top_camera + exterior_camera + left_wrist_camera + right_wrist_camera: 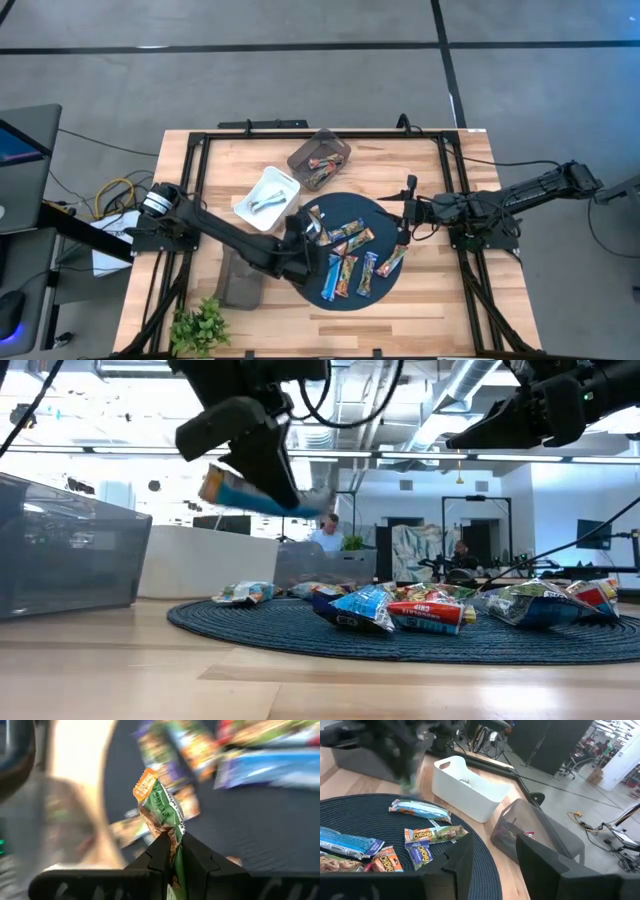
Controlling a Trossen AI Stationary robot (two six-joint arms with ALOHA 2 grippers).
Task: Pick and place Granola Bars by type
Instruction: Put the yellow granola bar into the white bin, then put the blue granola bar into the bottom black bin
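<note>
My left gripper (pixel 303 232) hangs over the left part of the round dark mat (pixel 322 293), shut on one granola bar (pixel 157 805) in a green and orange wrapper, held above the mat in the low view (pixel 258 495). Several more bars (pixel 352 256) in blue, orange-brown, red and silvery wrappers lie flat on the mat (pixel 420 645). My right gripper (pixel 492 862) is open and holds nothing. It hovers over the mat's right edge (pixel 405 222). My left gripper (pixel 172 845) pinches the bar between its two fingers, on the wrapper's lower part (pixel 171 839). The rest of the bar and its crimped orange end (pixel 145 782) stick out past the fingertips. The bar is lifted clear of the mat (pixel 258 495).
A white tray (pixel 268 195) with something silvery in it and a dark see-through tray (pixel 320 158) with bars stand beyond the mat. A grey tray (pixel 240 280) sits at the mat's near left, with a small green plant (pixel 200 325) at the near edge. People sit in the room behind.
</note>
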